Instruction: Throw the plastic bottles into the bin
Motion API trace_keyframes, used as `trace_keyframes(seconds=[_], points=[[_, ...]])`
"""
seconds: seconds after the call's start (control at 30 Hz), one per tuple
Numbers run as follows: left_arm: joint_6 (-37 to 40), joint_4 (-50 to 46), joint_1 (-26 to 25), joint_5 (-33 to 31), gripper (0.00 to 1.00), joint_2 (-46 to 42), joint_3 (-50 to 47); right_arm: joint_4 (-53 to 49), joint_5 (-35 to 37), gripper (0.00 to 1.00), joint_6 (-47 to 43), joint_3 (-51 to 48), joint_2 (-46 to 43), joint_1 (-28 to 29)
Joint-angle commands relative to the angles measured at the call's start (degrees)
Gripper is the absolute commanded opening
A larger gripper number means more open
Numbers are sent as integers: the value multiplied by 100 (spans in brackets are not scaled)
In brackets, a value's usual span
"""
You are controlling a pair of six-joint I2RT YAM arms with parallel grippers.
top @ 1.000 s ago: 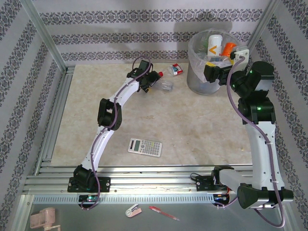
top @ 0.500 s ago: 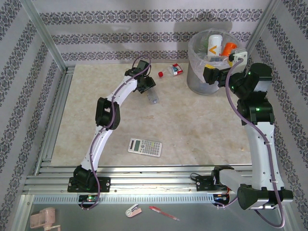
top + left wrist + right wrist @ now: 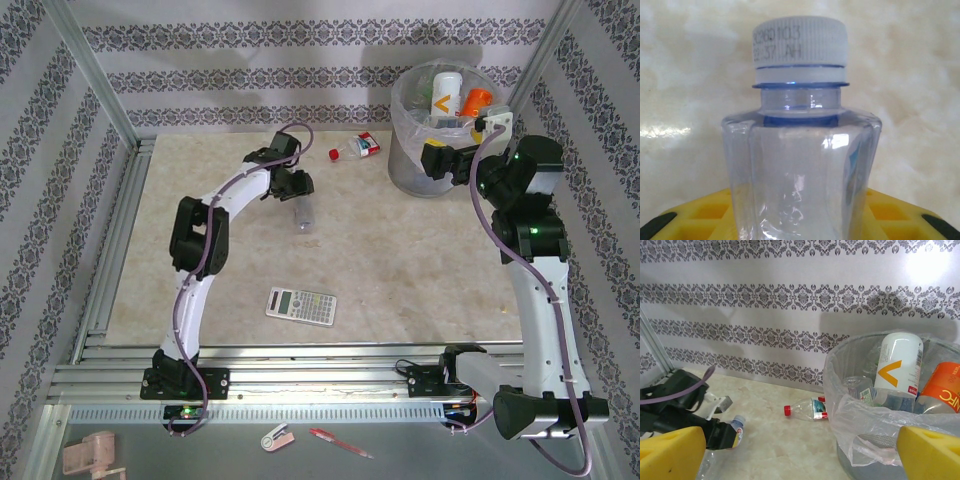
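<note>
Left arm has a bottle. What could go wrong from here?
1. The clear bottle in the left gripper looks smooth and thin-walled; it may slip on the carry.
2. The open right gripper hangs at the bin rim, possibly in the left arm's way.
3. The red-capped bottle lies along that path and could be knocked.

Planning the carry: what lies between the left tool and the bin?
A red-capped bottle, near the bin; the left tool holds a clear bottle. Top and right wrist views.
</note>
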Motion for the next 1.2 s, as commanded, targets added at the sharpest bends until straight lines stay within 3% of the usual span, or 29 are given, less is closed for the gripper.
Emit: trace_keyframes(seconds=[0.0, 0.27, 0.53, 1.17], points=[[401, 1808, 53, 629, 42, -875, -730, 200, -216, 98, 222, -64, -67, -55], [995, 4007, -170, 1650, 40, -2349, -2248, 77, -821, 98, 829, 211, 196, -57], [1118, 4671, -517, 2442, 40, -2845, -2268, 123, -1667, 96, 1449, 455, 549, 28], [2358, 3271, -1709, 2450, 39, -2688, -1192, 42, -1948, 95, 1652, 605, 870, 466]])
